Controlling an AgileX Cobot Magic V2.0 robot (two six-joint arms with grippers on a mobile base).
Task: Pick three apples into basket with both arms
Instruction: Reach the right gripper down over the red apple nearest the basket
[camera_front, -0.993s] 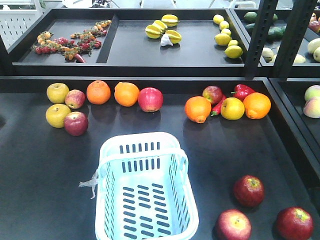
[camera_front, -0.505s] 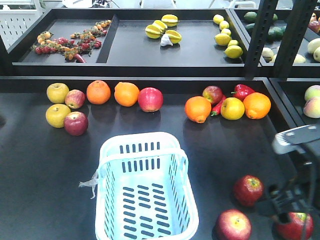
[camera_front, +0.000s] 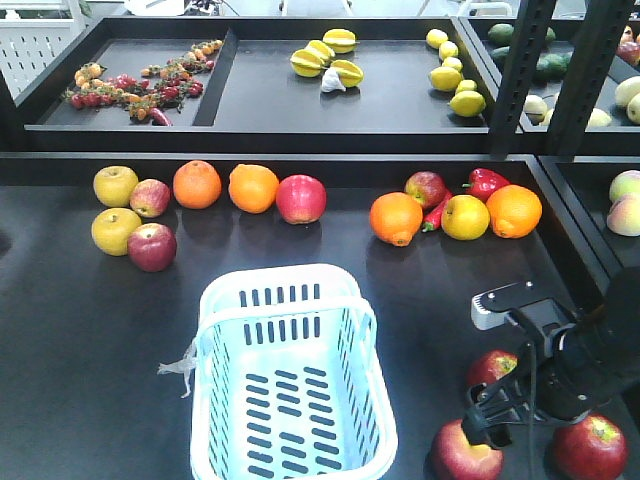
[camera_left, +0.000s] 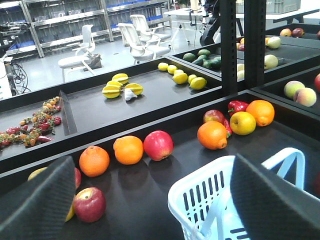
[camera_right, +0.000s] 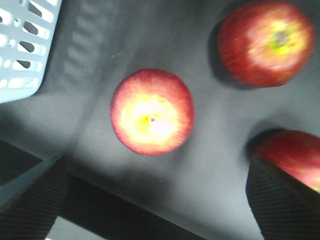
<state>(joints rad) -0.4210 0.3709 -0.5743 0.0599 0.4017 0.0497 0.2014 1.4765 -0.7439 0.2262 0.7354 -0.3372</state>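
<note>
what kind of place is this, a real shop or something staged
Probably a mock grocery produce aisle inside a lab or office. Its black display trays hold oranges and lemons, a shopping basket sits on the lower one, and office chairs stand behind.

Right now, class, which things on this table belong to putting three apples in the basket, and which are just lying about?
Belong: basket, back apple, front-left apple, front-right apple, right gripper with open fingers.

Lying about: oranges, yellow apples, pink-red apple, red pepper, lemons, starfruit.
</note>
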